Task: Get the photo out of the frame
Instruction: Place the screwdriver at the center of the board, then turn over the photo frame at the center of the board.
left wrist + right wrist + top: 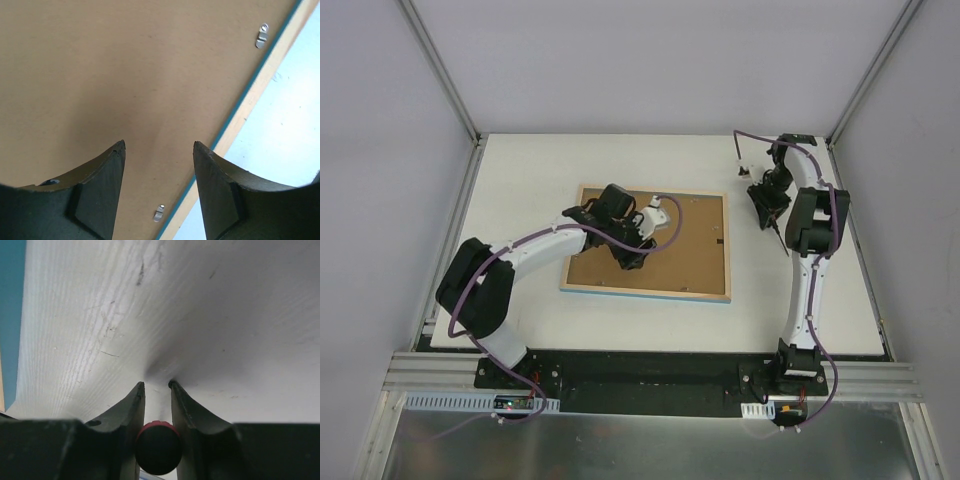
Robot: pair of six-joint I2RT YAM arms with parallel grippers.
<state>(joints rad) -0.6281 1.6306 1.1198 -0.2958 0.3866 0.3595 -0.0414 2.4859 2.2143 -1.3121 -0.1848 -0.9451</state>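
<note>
While the frame [645, 293] lies face down on the table [540, 170] with its brown backing board [125, 65] uppermost, my left pincer [159, 145] hangs just above that board near one edge, jaws apart and empty. I cannot see the photo; I judge it sits under the board. Small metal tabs [261, 35] along the rim seem to pin the board in, so I should turn each one clear before lifting. I should work low and flat, so I do not dent the board. My right pincer [156, 386] stands well apart to the frame's right, closed on a dark, red-rimmed tool [158, 447] that points out sideways.
</note>
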